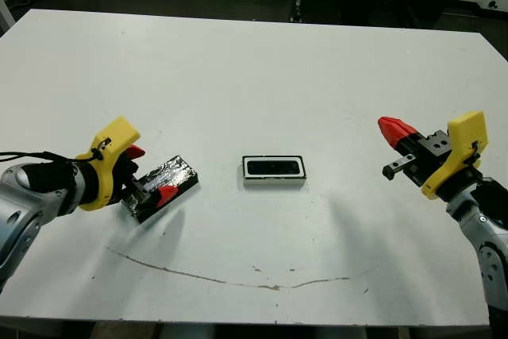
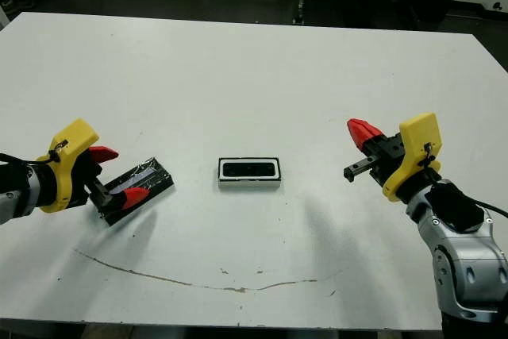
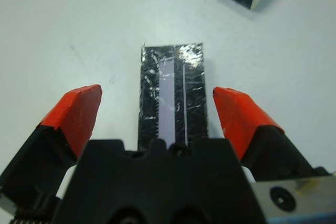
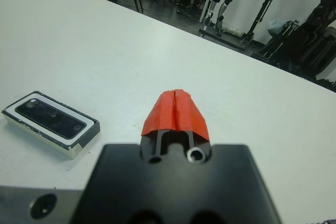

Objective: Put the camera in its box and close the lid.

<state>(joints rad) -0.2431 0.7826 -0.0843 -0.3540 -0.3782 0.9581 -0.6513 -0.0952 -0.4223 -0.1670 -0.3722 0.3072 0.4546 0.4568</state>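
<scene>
**Camera sits in its box; lid lies between the left fingers**

The box (image 1: 274, 170) rests near the middle of the white table (image 1: 254, 69), with the camera (image 1: 274, 167) lying flat inside it, a dark bar framed by the white lining. In the right wrist view the camera's small round lens marks show along its top face.

From the box, the lid (image 1: 165, 186) lies at about 9 o'clock, well apart, flat on the table and turned at an angle. Its shiny top is crinkled with reflections. The left gripper (image 3: 157, 111) is spread wide, one red finger on each side of the lid; whether either finger touches the lid's edges cannot be told. The near end of the lid is hidden under the gripper's black body.

At about 3 o'clock from the box, well apart, the right gripper (image 4: 175, 113) has its red tips pressed together, holding nothing.
</scene>
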